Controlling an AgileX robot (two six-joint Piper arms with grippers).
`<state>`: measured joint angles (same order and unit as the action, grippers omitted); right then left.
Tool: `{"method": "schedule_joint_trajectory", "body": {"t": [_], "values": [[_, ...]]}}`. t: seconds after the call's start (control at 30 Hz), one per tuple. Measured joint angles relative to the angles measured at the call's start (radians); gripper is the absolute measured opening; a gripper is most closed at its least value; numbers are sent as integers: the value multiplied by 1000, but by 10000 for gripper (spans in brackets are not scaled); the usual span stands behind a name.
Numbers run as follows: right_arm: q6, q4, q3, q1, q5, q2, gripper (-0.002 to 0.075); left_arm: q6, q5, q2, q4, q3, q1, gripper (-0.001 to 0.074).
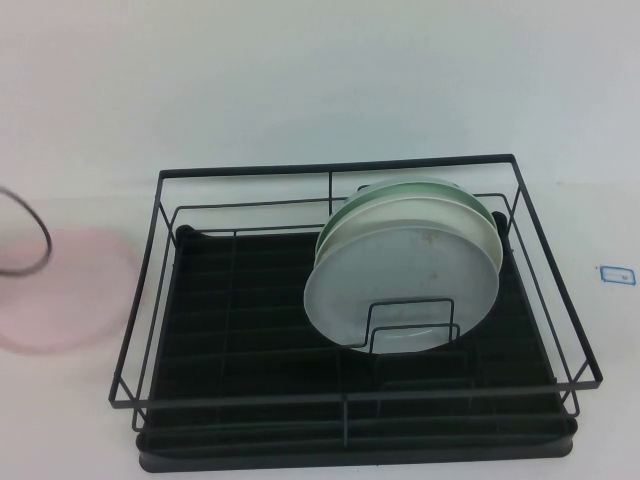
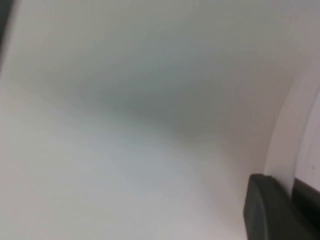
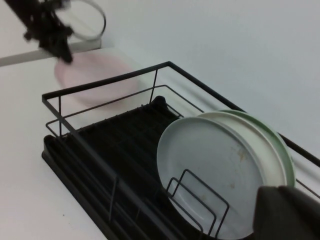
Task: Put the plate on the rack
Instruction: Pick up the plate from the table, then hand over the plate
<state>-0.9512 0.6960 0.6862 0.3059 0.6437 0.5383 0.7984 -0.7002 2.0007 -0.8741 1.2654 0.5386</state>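
Observation:
The pale pink plate is blurred at the left edge of the high view, beside the black wire rack. In the right wrist view the plate lies beyond the rack's far end, and my left gripper, shut on its rim, is moving it. In the left wrist view a dark finger sits against a pale curved edge, which looks like the plate held in the shut jaws. My right gripper hangs above the rack's other end, near the standing plates.
A white plate and pale green plates stand upright in the rack behind the small wire holder. A cable loop hangs over the pink plate. A small blue-edged marker lies on the table at the right.

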Motion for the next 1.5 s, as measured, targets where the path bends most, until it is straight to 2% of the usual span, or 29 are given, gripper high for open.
{"method": "schedule_joint_trajectory", "body": {"t": [0.2,0.3,0.37,0.43,0.57,0.77,0.83,1.0,1.07,1.17,1.5], "values": [[5,0,0,0,-48,0,-2,54,14,-302,-123,4,0,13],[98,21,0,0,-99,0,-2,72,-8,-467,-131,4,-8,13],[182,44,0,0,-126,7,-2,75,-22,-576,-133,-4,-44,13],[246,54,10,0,-99,40,-2,75,-26,-658,-139,-34,-114,12],[260,55,70,0,55,153,-2,74,-24,-782,-139,-155,-317,11],[208,156,209,0,153,339,18,31,157,-858,-160,-337,-526,11],[185,219,260,0,193,409,68,31,193,-869,-172,-378,-597,11],[77,391,346,0,275,574,271,31,278,-879,-199,-404,-775,11],[55,417,377,2,283,630,314,31,316,-879,-199,-404,-826,11],[41,408,414,-5,272,685,337,31,334,-879,-202,-404,-862,11],[79,354,518,-132,245,718,345,35,307,-883,-194,-404,-866,11]]}}
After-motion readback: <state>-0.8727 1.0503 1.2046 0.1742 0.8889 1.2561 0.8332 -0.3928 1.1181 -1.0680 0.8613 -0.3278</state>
